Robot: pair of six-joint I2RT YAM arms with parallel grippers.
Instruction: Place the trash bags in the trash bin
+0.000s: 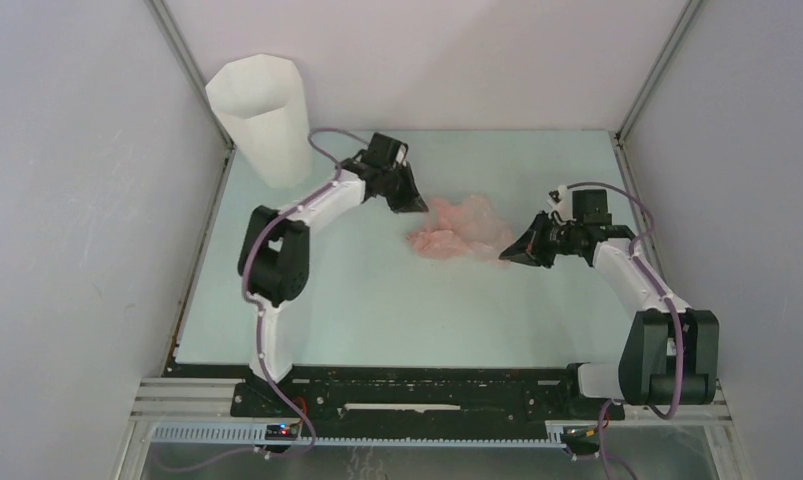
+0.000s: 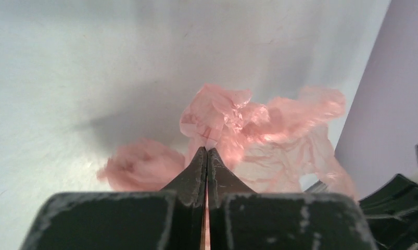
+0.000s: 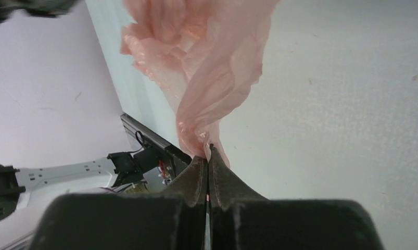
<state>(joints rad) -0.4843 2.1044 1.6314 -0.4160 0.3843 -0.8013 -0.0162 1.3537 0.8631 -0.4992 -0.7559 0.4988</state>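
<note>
Pink trash bag (image 1: 459, 230) is held crumpled above the table (image 1: 357, 310), well to the right of the upright trash bin (image 1: 262, 120). The left gripper (image 1: 417, 206) is pinching the bag's edge nearer the bin, its jaws closing tight on the film. The right gripper (image 1: 507, 256) is clamping the edge farther from the bin, with film trapped between its tips.

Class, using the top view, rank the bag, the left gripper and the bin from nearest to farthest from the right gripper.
1. The bag: mid-table, pinched in the right gripper.
2. The left gripper: across the bag, to the left.
3. The bin: far left corner.
</note>
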